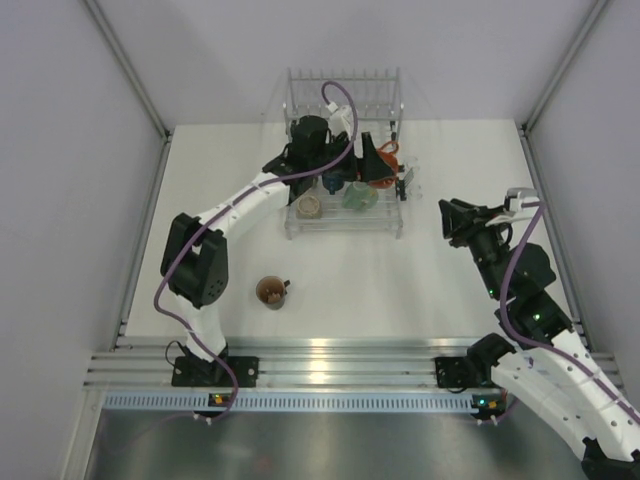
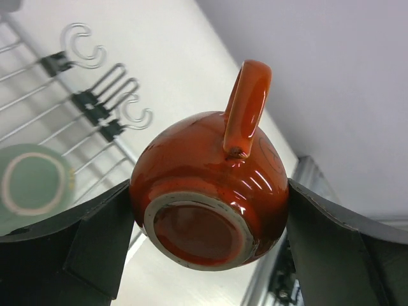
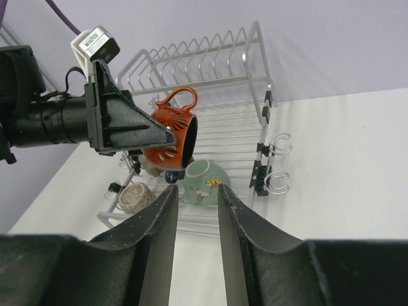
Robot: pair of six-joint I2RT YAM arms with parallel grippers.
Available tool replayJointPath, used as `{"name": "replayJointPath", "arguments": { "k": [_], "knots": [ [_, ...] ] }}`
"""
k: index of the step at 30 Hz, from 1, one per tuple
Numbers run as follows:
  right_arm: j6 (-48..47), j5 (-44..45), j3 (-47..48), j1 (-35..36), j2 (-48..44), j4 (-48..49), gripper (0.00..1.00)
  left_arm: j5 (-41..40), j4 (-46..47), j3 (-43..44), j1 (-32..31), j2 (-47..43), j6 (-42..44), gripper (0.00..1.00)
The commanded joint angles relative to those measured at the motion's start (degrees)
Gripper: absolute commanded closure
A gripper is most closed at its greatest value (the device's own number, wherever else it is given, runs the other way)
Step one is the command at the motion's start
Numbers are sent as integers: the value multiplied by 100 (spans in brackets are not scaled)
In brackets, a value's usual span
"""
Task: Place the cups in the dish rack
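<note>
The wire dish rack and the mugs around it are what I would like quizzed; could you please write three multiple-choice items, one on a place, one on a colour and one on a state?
1. Where does the lone brownish ceramic mug stand?
A. On the white table, nearer the arm bases than the wire dish rack
B. Inside the rack
C. Held in a gripper

2. What colour is the mug in the left gripper?
A. Mint-green
B. Black
C. Orange-brown

3. How is the right gripper?
A. Shut on a mug
B. Empty, fingers slightly apart
C. Out of view

Answers: 1 A, the top view shows it alone on the table. 2 C, the left wrist view shows the glossy orange-brown mug clamped between the fingers. 3 B, its own wrist view shows a bare gap.
</note>
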Motion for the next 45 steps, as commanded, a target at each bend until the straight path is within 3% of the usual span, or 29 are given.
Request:
{"name": "replayJointPath", "arguments": {
  "k": [1,30,45],
  "knots": [
    [-102,135,-4,-83,-36,67,68,-1056,-1084,555,-137,-92,1170,100],
    [-137,135,-171,-136,-203,129,68,-2543,-3580,2586,-823,1569,2357,100],
    [-146,144,-224,-154,-300,137,67,-3087,-4354,3201,-928,2079,2858,100]
  ]
}}
